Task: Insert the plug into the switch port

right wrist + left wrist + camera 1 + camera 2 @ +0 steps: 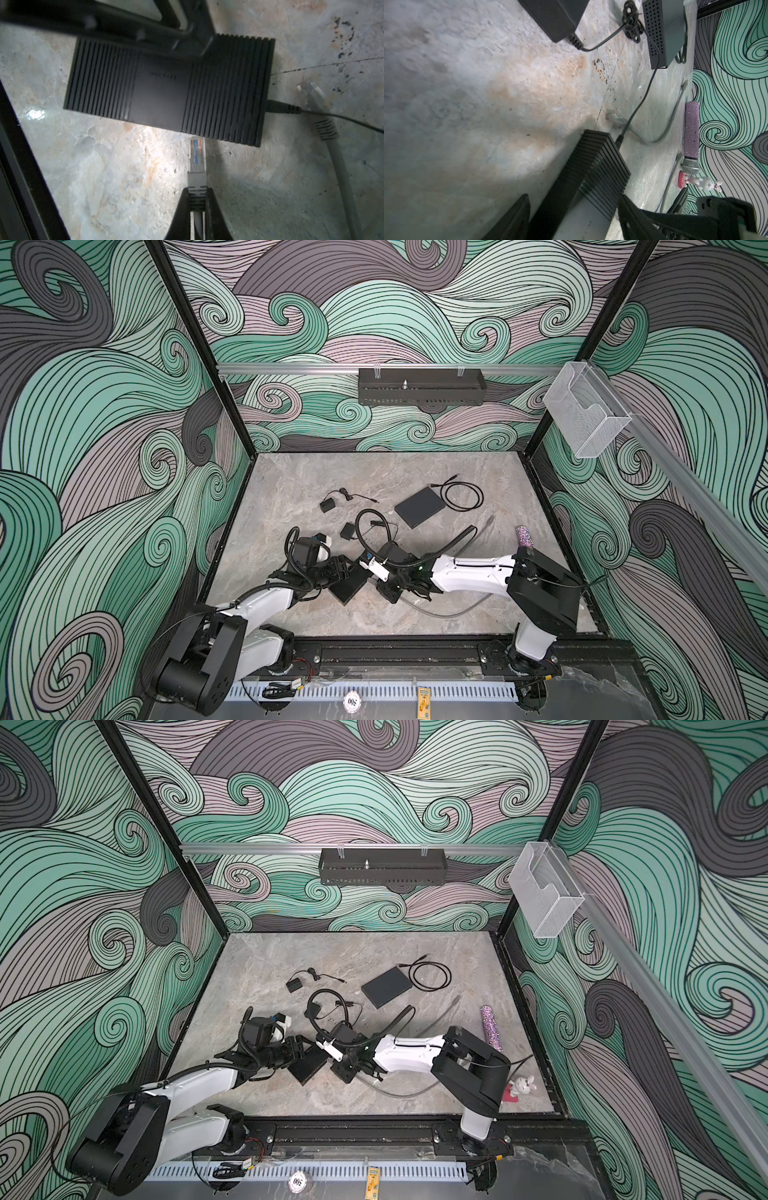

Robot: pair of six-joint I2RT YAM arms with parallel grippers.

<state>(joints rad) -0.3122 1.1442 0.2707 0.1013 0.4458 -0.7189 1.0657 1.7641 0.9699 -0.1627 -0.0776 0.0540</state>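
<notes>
The switch (166, 89) is a narrow ribbed black box lying flat near the front middle of the table, seen in both top views (349, 587) (309, 1067). Its port does not show in any view. My right gripper (197, 192) is shut on the grey boot of a cable. The clear plug (196, 155) sticks out ahead of it, its tip just short of the switch's long side. My left gripper (573, 196) is open, one finger on each side of the switch (598, 166). A thin black power lead (280, 108) enters the switch's short end.
A second grey plug (309, 89) lies loose beside the switch. Further back are a flat dark-grey box (419, 510), a coiled black cable (463, 497) and two small adapters (328, 504) (348, 531). A glitter microphone (523, 541) and a bunny figure (524, 1085) sit at the right.
</notes>
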